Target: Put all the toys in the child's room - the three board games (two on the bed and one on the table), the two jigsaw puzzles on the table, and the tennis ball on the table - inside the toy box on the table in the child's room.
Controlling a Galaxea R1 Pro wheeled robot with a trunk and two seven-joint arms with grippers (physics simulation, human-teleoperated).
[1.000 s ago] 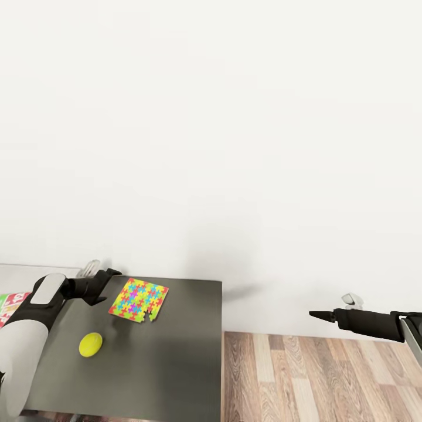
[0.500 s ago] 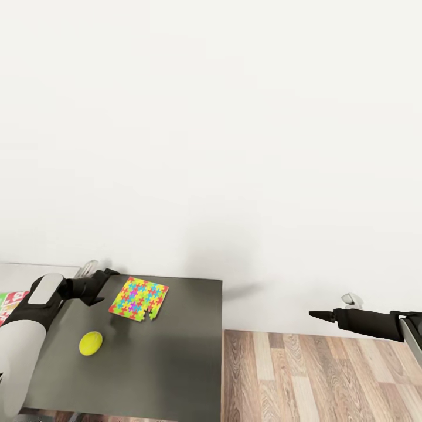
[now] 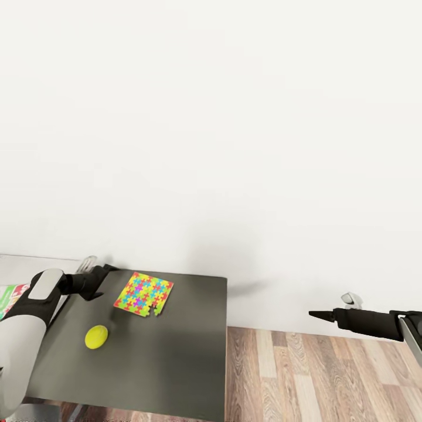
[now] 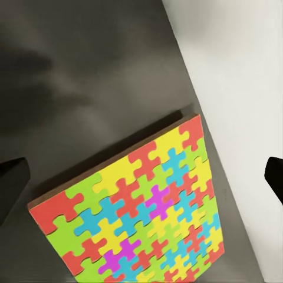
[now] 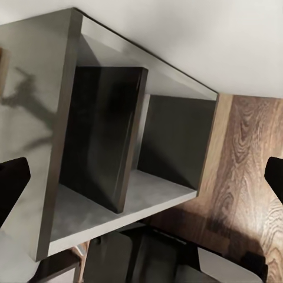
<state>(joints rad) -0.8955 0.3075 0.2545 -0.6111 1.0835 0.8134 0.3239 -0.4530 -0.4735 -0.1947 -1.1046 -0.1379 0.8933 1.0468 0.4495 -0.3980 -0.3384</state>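
Note:
One jigsaw puzzle (image 3: 143,293), a bright multicoloured square, lies flat on the dark grey wing of the table (image 3: 170,363) near the wall. The tennis ball (image 3: 96,337) rests on the same wing, nearer to me than the puzzle. My left gripper (image 3: 108,272) hovers just left of the puzzle, open and empty. In the left wrist view the puzzle (image 4: 138,209) lies between the spread fingers of that gripper (image 4: 142,175). A green-edged board game (image 3: 9,296) peeks in at the left edge. My right gripper (image 3: 316,315) is open over the floor, well right of the table. The toy box is out of view.
A white wall (image 3: 211,117) runs right behind the table. Wood-plank floor (image 3: 316,381) spreads to the right of the table's edge. The right wrist view looks past the open gripper (image 5: 142,180) at the table's side with open dark compartments (image 5: 106,135).
The whole picture has shifted slightly up and to the right, so the camera moved. The left gripper stays beside the puzzle. Nothing was taken or let go.

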